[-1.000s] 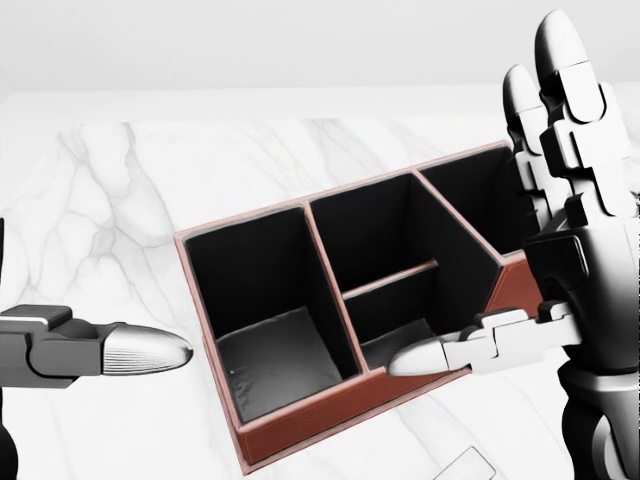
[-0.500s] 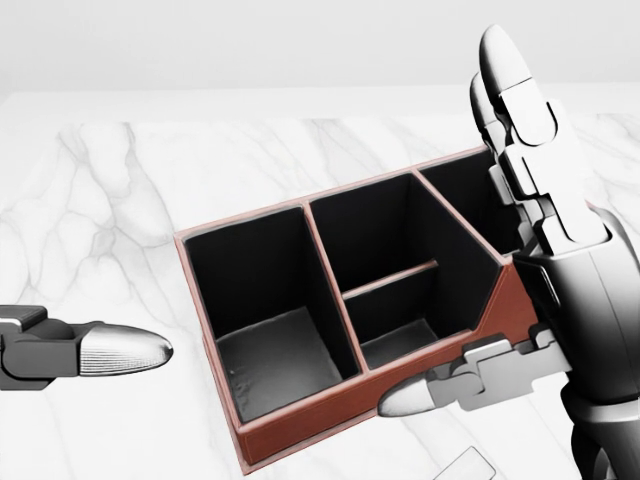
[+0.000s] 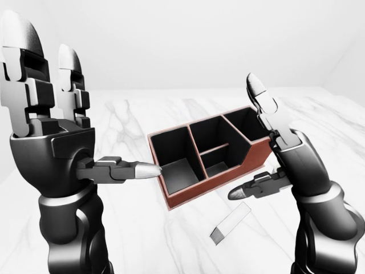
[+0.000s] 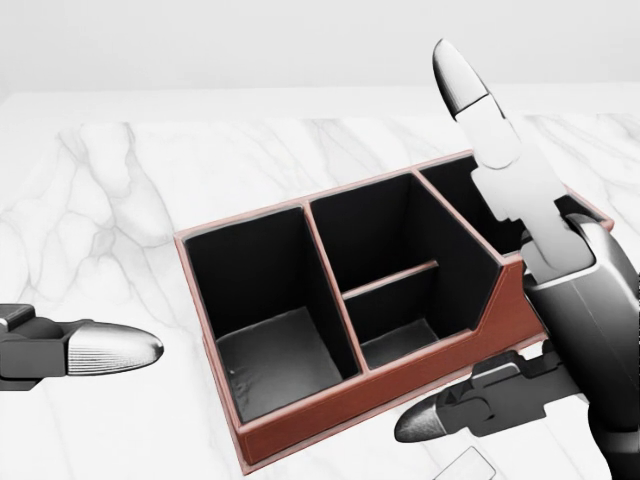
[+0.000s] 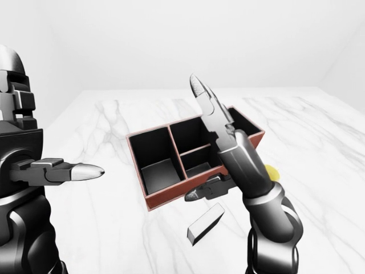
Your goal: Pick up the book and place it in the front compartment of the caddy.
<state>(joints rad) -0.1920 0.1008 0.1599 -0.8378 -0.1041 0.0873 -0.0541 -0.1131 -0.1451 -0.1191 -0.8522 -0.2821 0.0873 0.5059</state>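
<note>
I see the caddy [image 3: 208, 154], red-brown outside and black inside, sitting empty on the white marble table [image 3: 142, 228], turned at an angle. The book [image 5: 205, 224], a small pale slab, lies flat on the table just below the caddy in the right-eye view, apart from it. My right hand [image 3: 285, 154] hangs above the caddy's right end with its fingers [image 3: 259, 100] spread and pointing up, thumb out leftward, holding nothing. My left hand [image 3: 54, 142] is raised at the left, well apart from the caddy, fingers likewise released and empty
</note>
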